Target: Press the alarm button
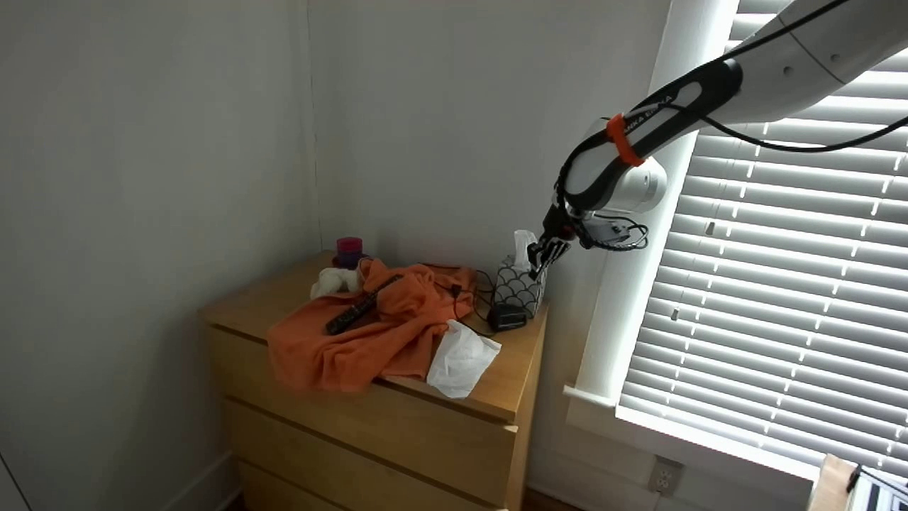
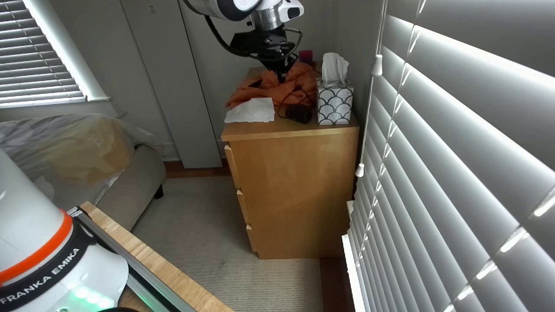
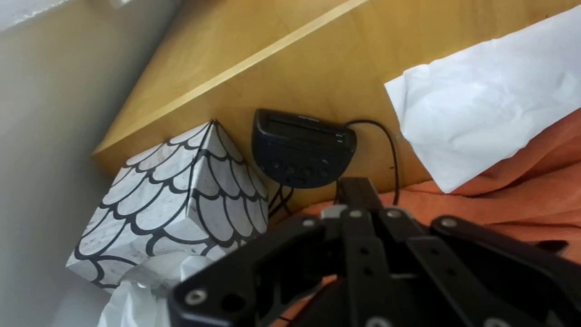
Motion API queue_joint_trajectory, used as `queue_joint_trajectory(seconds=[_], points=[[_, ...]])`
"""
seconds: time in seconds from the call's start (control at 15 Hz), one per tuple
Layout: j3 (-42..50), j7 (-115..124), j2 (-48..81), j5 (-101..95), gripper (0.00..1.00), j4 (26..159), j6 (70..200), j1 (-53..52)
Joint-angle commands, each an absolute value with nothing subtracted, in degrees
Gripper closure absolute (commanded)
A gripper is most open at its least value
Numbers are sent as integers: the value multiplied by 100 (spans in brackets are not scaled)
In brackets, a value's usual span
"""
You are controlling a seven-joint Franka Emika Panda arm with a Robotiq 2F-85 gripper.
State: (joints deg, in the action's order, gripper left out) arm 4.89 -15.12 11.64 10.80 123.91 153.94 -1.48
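Zero contact so far as the frames show — fingertips and alarm clock (image 3: 304,143) stand apart in both exterior views, with clear background between. Progress, by my reading: approach largely made, arm reaching out over the dresser (image 2: 303,190); the press itself not done. Left to do: line up over the button row, descend, push, lift off. Whether any button has been pushed cannot be read from the clock; its display face shows dark. Small round buttons (image 3: 292,169) are faintly visible along its sloping top in the wrist view; which one is the alarm button, cannot tell. Gripper (image 3: 358,187): fingers drawn together into a single blunt tip, nothing held between them — a sensible shape for pressing. Clock position: on the dresser top, just beside the patterned tissue box (image 3: 181,181) and near the orange cloth (image 3: 454,206). Relative to the end effector it lies lower in both exterior views; in the wrist view it sits past the tip, up and to the left in the picture. Likely correction: sideways shift first, then down. Height gap not judged.
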Motion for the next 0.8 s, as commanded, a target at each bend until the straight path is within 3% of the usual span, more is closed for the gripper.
queue_joint_trajectory(seconds=[0.0, 0.73], points=[[469, -496, 1678, 432, 100, 11877, 15204, -100], [460, 741, 2735, 91, 100, 10892, 14586, -205]])
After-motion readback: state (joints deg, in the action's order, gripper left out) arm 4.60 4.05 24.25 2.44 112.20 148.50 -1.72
